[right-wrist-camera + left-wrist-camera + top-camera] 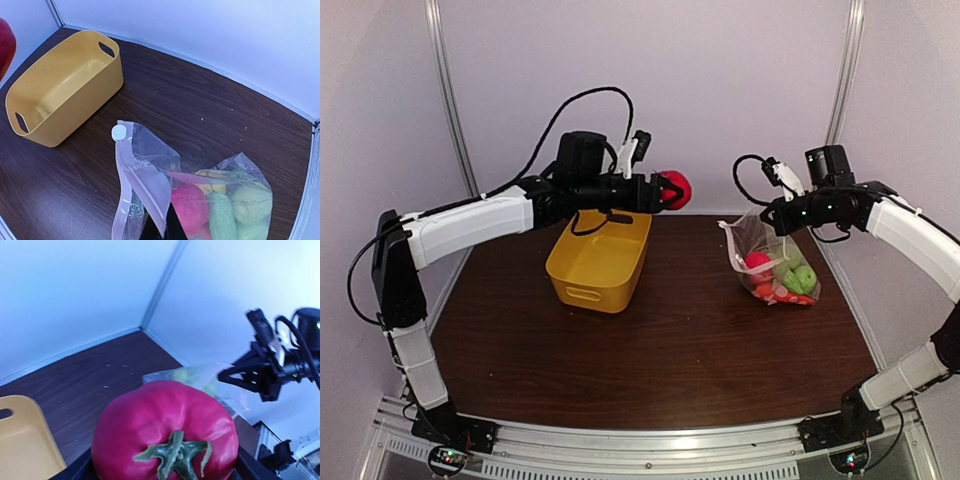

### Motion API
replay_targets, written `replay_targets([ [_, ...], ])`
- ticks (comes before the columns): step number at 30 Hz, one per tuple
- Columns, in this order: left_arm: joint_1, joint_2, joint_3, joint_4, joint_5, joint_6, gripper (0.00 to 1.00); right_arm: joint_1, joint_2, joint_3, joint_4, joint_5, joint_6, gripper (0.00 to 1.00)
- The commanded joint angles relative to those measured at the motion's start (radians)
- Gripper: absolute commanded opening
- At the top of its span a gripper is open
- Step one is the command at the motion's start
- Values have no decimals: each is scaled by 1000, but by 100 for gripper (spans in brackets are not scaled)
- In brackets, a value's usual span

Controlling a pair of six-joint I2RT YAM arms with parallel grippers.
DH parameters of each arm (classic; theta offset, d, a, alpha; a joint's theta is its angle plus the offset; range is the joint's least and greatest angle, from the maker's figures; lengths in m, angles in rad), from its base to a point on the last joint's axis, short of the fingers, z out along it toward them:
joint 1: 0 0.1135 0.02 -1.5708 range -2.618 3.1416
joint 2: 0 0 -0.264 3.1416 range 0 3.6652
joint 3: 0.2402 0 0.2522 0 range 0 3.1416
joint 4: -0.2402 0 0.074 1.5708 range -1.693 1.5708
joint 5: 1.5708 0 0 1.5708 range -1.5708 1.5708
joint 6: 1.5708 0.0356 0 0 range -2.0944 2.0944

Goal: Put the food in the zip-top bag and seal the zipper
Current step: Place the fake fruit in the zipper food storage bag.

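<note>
There is one basket [600, 262], one bag [778, 268] and one tomato [680, 186] outside the bag. The food [192, 207] in the bag is a red ball, a yellow piece, two or three green ones and something orange; crinkled plastic blurs the count.

The left gripper [671, 190] is clamped on the tomato in the air beyond the basket. Its fingers are cut off in the wrist view.

The right gripper [767, 215], jaws together, pinches the bag's upper edge. The bag's full end is down on the table [670, 350], to the right of the basket.

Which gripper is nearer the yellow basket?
Left. The left gripper, holding a red tomato, hangs just beside the basket; the right gripper grips the zip-top bag, well to its right.
</note>
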Motion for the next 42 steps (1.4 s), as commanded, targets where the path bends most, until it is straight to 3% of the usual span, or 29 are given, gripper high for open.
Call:
replay_targets([
  [1, -104, 104, 63, 143, 182, -51, 55, 28, 6, 75, -30, -39, 24, 0],
  [10, -213, 317, 269, 160, 220, -152, 52, 52, -4, 130, -84, -101, 41, 0],
  [19, -224, 455, 346, 118, 71, -279, 47, 84, -58, 93, -68, -255, 48, 0],
  [25, -224, 495, 407, 59, 93, -289, 74, 89, -63, 78, -60, -289, 54, 0],
  [31, -224, 404, 432, -14, 158, -204, 97, 85, -47, 103, -74, -265, 45, 0],
  [38, -207, 254, 378, -118, 124, -99, 98, 58, -9, 159, -84, -305, 52, 0],
  [42, -188, 134, 255, -106, 77, -22, 98, 52, -2, 188, -111, -309, 36, 0],
])
